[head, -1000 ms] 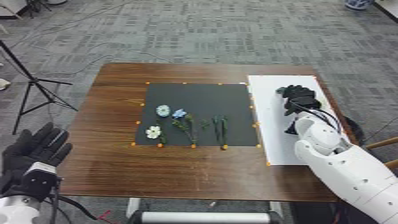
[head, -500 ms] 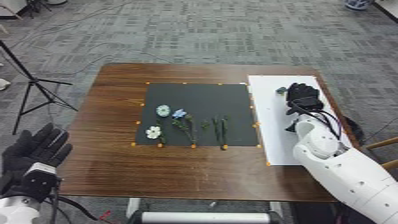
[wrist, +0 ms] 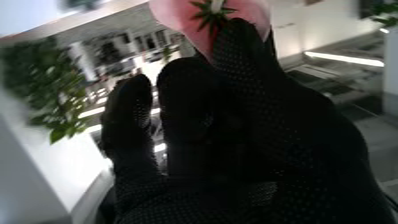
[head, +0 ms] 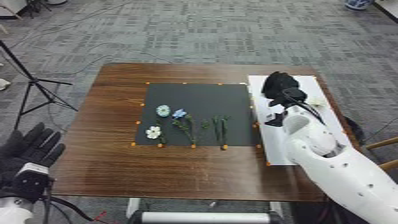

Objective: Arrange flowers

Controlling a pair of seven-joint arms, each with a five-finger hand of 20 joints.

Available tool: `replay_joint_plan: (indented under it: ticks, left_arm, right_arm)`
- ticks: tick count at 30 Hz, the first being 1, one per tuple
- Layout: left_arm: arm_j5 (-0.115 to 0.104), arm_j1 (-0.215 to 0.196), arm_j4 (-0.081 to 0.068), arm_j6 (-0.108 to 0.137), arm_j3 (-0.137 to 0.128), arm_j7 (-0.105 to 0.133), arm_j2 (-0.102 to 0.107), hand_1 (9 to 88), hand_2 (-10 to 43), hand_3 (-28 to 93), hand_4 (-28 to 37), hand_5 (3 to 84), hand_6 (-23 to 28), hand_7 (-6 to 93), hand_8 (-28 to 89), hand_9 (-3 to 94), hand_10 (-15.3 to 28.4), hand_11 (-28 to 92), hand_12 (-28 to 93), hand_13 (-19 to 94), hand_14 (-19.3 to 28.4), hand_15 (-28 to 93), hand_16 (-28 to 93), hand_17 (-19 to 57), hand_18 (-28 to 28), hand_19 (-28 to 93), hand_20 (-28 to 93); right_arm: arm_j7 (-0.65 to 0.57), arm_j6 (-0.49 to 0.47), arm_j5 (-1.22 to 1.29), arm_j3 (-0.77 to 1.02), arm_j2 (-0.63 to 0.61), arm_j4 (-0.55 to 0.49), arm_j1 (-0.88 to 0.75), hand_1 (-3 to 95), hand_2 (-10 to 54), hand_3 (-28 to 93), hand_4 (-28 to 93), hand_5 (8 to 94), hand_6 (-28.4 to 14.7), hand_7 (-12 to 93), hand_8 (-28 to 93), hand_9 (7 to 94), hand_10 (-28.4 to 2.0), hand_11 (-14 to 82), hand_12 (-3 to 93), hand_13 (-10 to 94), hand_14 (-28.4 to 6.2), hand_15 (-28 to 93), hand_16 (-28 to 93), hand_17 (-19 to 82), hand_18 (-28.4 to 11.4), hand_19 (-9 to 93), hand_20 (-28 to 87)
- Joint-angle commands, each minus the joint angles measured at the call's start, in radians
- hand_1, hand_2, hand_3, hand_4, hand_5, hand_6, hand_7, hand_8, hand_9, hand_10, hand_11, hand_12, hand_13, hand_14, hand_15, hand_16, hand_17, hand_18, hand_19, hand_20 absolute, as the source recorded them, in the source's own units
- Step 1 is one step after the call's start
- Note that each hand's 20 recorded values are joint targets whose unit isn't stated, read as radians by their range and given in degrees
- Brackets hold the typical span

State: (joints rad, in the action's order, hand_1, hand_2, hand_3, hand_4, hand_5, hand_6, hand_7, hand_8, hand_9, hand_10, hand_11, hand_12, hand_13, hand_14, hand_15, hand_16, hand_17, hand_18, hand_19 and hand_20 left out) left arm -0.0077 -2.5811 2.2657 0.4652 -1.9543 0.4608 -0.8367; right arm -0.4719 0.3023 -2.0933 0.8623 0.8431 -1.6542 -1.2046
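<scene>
My right hand [head: 282, 87] is over the upper left part of the white board [head: 284, 150]. In the right wrist view a pink bloom [wrist: 253, 12] with green sepals overlaps the upper edge of my right hand [wrist: 222, 140]; whether they touch I cannot tell. A pale flower [head: 317, 101] lies right of that hand on the board. On the dark square mat [head: 200, 95] are a pale blue round flower [head: 163, 111], a blue flower [head: 179, 113], a white flower [head: 154, 132] and green stems [head: 221, 131]. My left hand [head: 34, 152] rests open beyond the table's left edge.
The brown table [head: 160, 172] extends around the mat, with orange markers along the mat's and board's edges. A black tripod [head: 31, 80] stands on the floor at the left. Part of a wooden chair [head: 384, 143] is beside the table's right edge.
My right hand has moved left across the white board, uncovering the pale flower and covering the small blue-green item at the board's far end. My left hand has shifted slightly left.
</scene>
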Motion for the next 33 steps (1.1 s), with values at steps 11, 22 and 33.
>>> replay_joint_plan:
  ticks: [11,22,33]
  left_arm:
    - [0.028,0.066,-0.017,0.002,0.021,-0.044,0.007,27.3,17.0,71,-28.2,39.1,8.9,10.9,-8,32.3,13.6,18,12,25,13.4,31,-3,-1.9,12.3,25,13]
    - [-0.006,0.061,-0.011,0.004,0.016,-0.021,0.004,27.2,17.0,71,-28.2,39.8,9.1,11.5,-8,32.4,13.6,18,12,25,13.4,31,-3,-1.9,12.3,25,13]
    - [-0.017,0.045,-0.003,0.021,0.003,-0.006,0.002,27.2,17.0,71,-28.2,39.8,9.0,11.7,-8,32.6,13.6,18,12,25,13.4,31,-3,-1.9,12.3,25,13]
  right_arm:
    - [0.075,-0.083,0.060,-0.217,0.291,0.047,0.153,65.4,-9.5,69,-28,69.3,0.3,36,1,81.1,-7.8,21.4,51.3,68,-6.7,61,49,35,-23.6,82,45]
    - [0.097,-0.100,0.014,-0.305,0.279,0.085,0.197,65.6,-9.5,68,-28,68.9,0.6,37,1,80.8,-7.7,21.9,51.1,68,-6.9,62,49,35,-23.4,82,45]
    - [0.118,-0.182,-0.001,-0.281,0.263,0.052,0.165,63.5,-9.5,69,-28,66.1,-0.2,35,-1,77.6,-7.7,19.8,48.2,65,-6.6,61,48,33,-22.9,81,44]
